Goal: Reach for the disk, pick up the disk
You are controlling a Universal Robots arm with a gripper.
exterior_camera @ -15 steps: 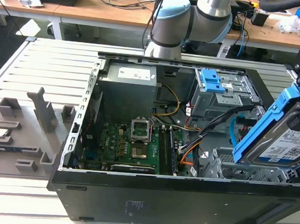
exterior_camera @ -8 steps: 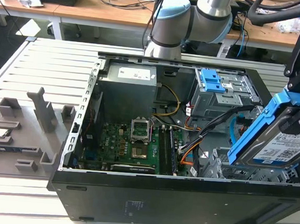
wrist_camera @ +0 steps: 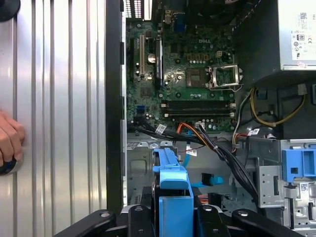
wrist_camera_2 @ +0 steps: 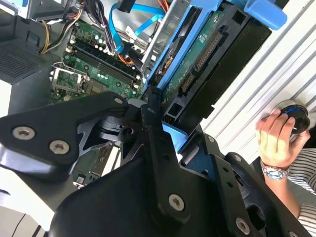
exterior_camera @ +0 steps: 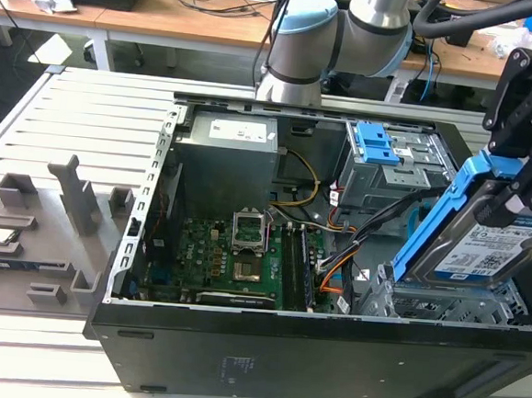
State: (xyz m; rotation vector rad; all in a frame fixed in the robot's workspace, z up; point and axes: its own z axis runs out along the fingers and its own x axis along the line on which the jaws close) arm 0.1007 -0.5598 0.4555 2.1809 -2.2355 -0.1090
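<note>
i had the gripper (exterior_camera: 510, 195) closed on the disk (exterior_camera: 483, 248), its black fingers (wrist_camera_2: 153, 143) pinching the blue bracket (wrist_camera: 173, 187) from either side, as both wrist views showed. in the exterior view the drive hung tilted above the drive cage (exterior_camera: 442, 305) at that view's right end of the open computer case (exterior_camera: 235, 353), its lower end low over the cage, label facing the camera. whether that end was touching the cage i could not tell. so by my reading the reach was done and the pick-up was in hand: the grasp looked made, and the lift looked only partly done.

judging what the lift called for: a steady hold on the bracket, and care for the bundle of cables (exterior_camera: 374, 231) running just beside the cage, since the orange and black leads lay close to the drive's path. the blue bay clips (exterior_camera: 376, 143) stood well apart and looked no trouble.

the case lay on its side on a slatted metal table (exterior_camera: 88, 111), motherboard (exterior_camera: 233, 261) exposed, the power supply (exterior_camera: 228, 155) at the far end. grey fixtures (exterior_camera: 73, 193) stood on the table at the exterior view's left. behind were wooden desks (exterior_camera: 170, 12) with cables. a person's hand (wrist_camera_2: 276, 138) rested on a round control at the table's edge.
</note>
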